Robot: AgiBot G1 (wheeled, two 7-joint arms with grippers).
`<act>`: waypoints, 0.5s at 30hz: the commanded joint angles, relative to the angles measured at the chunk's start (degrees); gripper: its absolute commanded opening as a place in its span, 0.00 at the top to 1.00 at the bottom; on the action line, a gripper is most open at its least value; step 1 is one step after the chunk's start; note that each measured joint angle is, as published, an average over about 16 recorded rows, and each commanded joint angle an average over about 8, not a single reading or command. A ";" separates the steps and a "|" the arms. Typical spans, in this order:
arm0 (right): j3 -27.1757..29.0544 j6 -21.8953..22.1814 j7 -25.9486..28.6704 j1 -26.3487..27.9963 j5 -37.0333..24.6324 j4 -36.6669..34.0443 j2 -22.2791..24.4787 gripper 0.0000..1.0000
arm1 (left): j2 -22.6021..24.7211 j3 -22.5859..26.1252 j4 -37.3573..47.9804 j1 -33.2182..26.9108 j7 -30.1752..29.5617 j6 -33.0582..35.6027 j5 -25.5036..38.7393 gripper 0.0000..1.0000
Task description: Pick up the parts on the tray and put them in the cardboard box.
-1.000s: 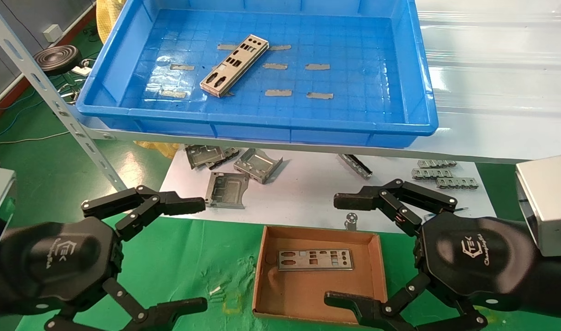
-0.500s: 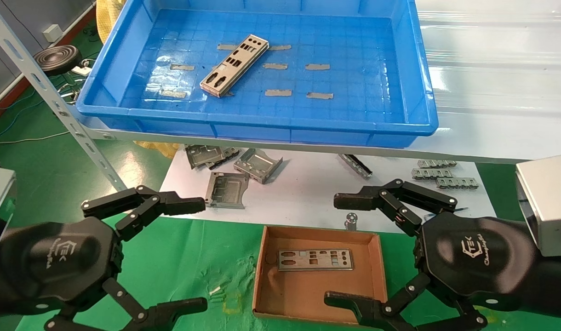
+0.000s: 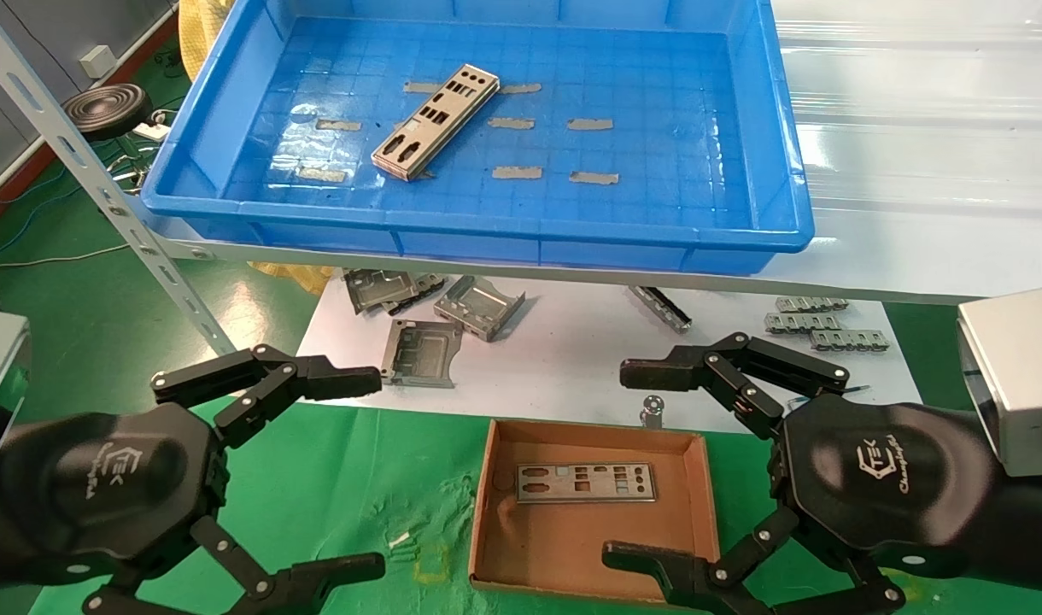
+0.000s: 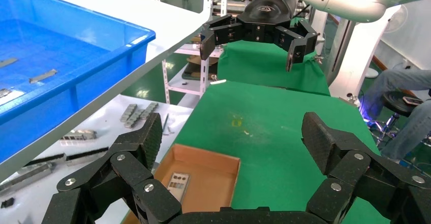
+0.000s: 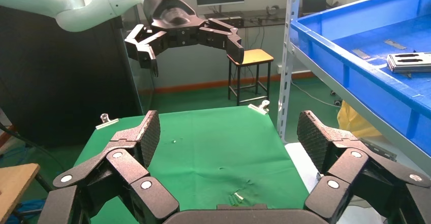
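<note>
Punched silver plate on gridded blue tray, both black claws spread empty

Nothing visible changes across the last second. The left gripper and the right gripper hold the same wide-open poses over the green cloth, and neither the part in the tray nor the part in the cardboard box shifts.
</note>
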 commanded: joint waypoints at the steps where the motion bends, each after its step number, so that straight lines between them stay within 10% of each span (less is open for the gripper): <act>1: 0.00 0.00 0.00 0.00 0.00 0.00 0.00 0.00 | 0.00 0.00 0.00 0.00 0.00 0.00 0.00 0.00; 15: 0.00 0.00 0.00 0.00 0.00 0.00 0.00 0.00 | 0.00 0.00 0.00 0.00 0.00 0.00 0.00 0.00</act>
